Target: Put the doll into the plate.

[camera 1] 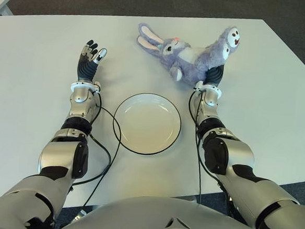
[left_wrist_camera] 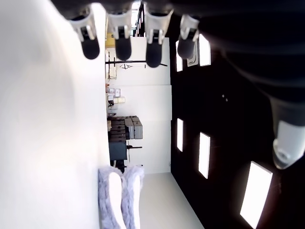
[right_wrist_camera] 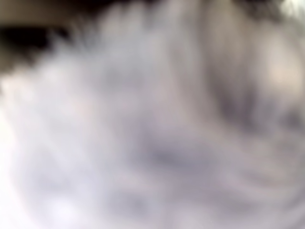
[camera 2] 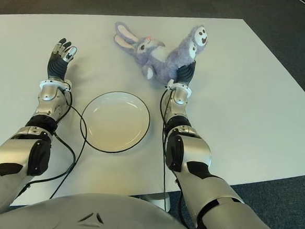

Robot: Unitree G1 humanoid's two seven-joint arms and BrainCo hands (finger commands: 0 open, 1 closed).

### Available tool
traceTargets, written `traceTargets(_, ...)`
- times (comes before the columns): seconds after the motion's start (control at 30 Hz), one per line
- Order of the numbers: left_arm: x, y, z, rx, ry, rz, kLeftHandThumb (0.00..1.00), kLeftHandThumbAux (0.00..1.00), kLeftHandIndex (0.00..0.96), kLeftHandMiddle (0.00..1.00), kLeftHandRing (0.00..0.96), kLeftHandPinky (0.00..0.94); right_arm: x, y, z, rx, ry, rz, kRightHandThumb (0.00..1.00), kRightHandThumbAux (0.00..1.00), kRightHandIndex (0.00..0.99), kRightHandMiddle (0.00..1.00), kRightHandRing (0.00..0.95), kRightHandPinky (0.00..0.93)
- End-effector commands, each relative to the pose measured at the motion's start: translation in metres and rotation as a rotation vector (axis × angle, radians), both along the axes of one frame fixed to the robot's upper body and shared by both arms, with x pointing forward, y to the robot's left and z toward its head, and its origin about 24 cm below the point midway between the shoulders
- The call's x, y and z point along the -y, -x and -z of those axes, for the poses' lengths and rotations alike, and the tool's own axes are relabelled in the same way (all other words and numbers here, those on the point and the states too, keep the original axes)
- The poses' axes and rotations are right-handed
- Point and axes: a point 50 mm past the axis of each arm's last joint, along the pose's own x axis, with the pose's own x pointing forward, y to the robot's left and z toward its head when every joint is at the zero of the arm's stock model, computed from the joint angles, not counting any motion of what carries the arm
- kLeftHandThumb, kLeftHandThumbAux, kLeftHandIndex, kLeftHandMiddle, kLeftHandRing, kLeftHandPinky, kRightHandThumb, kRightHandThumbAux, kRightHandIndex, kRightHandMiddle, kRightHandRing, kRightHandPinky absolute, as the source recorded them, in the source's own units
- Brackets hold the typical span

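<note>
Purple plush rabbit (camera 1: 190,57) partly hides my right hand (camera 1: 214,75), grip unreadable; a loose hold could drop it short of the plate (camera 1: 140,143). Left hand (camera 1: 90,57) spread, empty.

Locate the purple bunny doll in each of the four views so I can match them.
Left eye view: doll at top centre, beyond the plate.
Right eye view: top centre, again beyond the plate.
Left wrist view: only its ears show.
Right wrist view: blurred fur fills the frame.
Shared landmark: the right robot hand at the doll.
</note>
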Motion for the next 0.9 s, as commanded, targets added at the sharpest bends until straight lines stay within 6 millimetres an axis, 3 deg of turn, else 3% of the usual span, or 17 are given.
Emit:
traceTargets(0.03,0.003,0.020,0.037,-0.145,0.022,-0.010,0.000,0.512,0.020,0.117,0.063,0.000,-0.002,0.006,0.016,-0.063,-0.034,0.013,0.712,0.711,0.437,0.839,0.871,0.857)
traceTargets(0.9,0.007,0.017,0.039,-0.168,0.037,0.007,0.000,0.512,0.038,0.117,0.072,0.000,0.005,0.001,0.004,-0.018,-0.078,0.024,0.727,0.706,0.437,0.811,0.845,0.843)
